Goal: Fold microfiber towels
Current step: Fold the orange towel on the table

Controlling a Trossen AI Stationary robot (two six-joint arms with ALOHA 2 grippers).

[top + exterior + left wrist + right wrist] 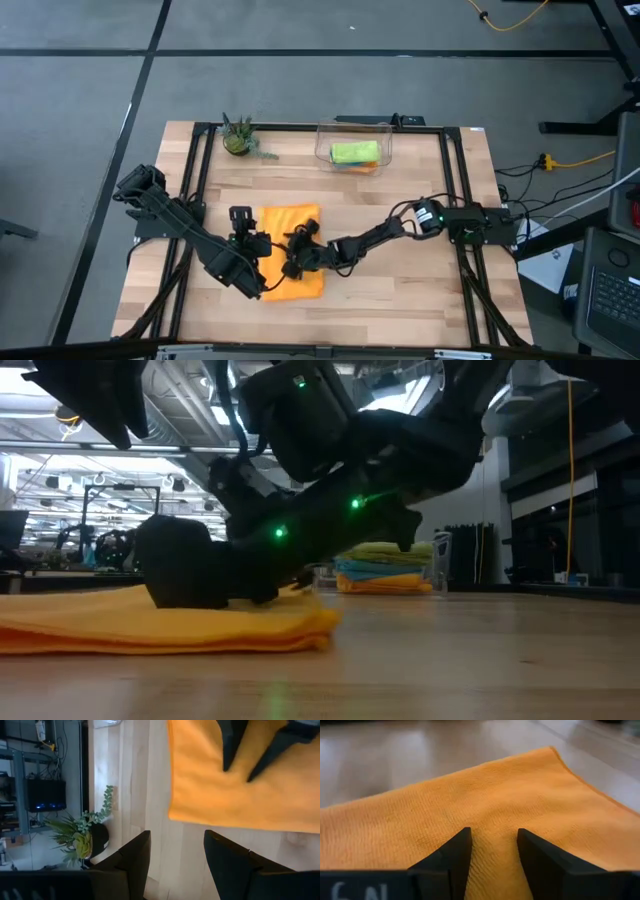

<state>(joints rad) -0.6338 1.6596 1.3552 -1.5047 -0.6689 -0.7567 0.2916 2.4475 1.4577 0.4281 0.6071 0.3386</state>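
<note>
An orange microfiber towel (295, 225) lies folded and flat on the wooden table, left of the middle. It also shows in the low view (150, 625) and in both wrist views (225, 795) (495, 795). My right gripper (293, 258) reaches in from the table's right, low over the towel, and is open (492, 837). My left gripper (243, 228) hovers open (175, 855) over bare wood beside the towel's left edge, with nothing between its fingers. The left wrist view also shows the right gripper (237, 775) on the cloth. My right gripper rests its open fingertips (462, 840) on the towel's top surface (492, 820), well inside its edges. The fingers slant down from the table's right. Nothing is pinched between them, and the towel lies flat on the table (300, 630).
A clear plastic bin (325, 135) at the far middle holds folded green, blue and orange towels (385, 565). A small potted plant (238, 138) stands at the far left. Black frame rails (455, 180) run along the table's sides. Bare wood lies near and to the right.
</note>
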